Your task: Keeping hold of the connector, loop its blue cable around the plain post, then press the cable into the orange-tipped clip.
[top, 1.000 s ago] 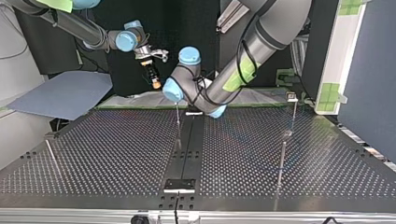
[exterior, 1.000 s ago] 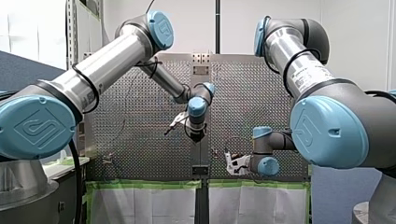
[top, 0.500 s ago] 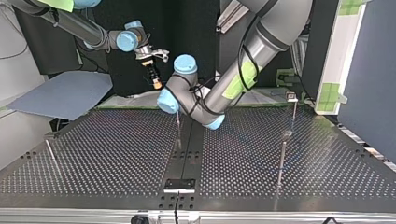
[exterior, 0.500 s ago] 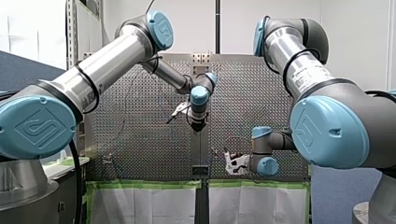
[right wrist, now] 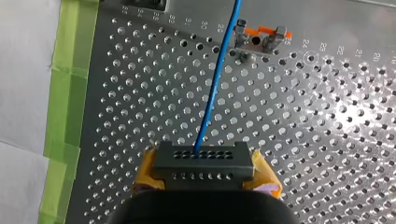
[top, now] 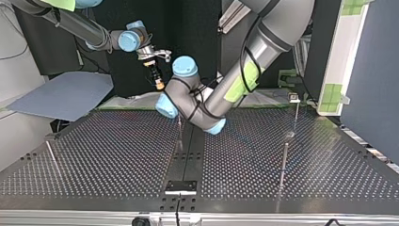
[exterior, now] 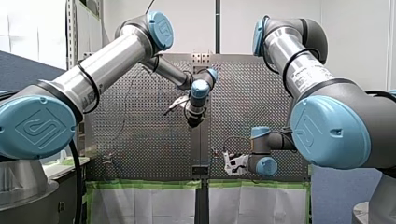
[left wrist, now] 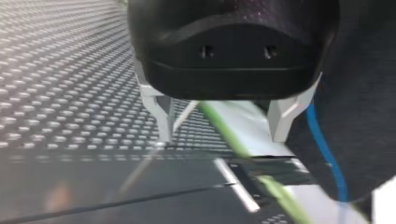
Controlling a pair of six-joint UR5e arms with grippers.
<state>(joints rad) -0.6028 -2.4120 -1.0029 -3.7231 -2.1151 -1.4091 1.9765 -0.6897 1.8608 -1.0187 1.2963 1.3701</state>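
- The right gripper (right wrist: 203, 170) is clamped on the dark connector (right wrist: 203, 159); its yellow pads (right wrist: 145, 170) press on both ends of it.
- The blue cable (right wrist: 212, 88) leaves the connector's middle and runs straight ahead over the perforated table (right wrist: 327, 140); it passes just beside the orange-tipped clip (right wrist: 261, 37), along its side rather than inside it.
- Green tape (right wrist: 70, 79) marks the table's edge close beside this gripper; white sheet lies beyond the tape.
- The left gripper (left wrist: 222, 128) stands open; its metal fingers (left wrist: 161, 116) are wide apart, with table and a green strip showing in the gap; the blue cable runs beside one finger, apart from it.
- In the top view the left arm's wrist hangs over the table's middle, just above a thin post (top: 180, 134); the right gripper is behind it near the far edge, apart from it.
- Another post (top: 284, 162) stands well off at that view's right; broad perforated plate lies open between the two.
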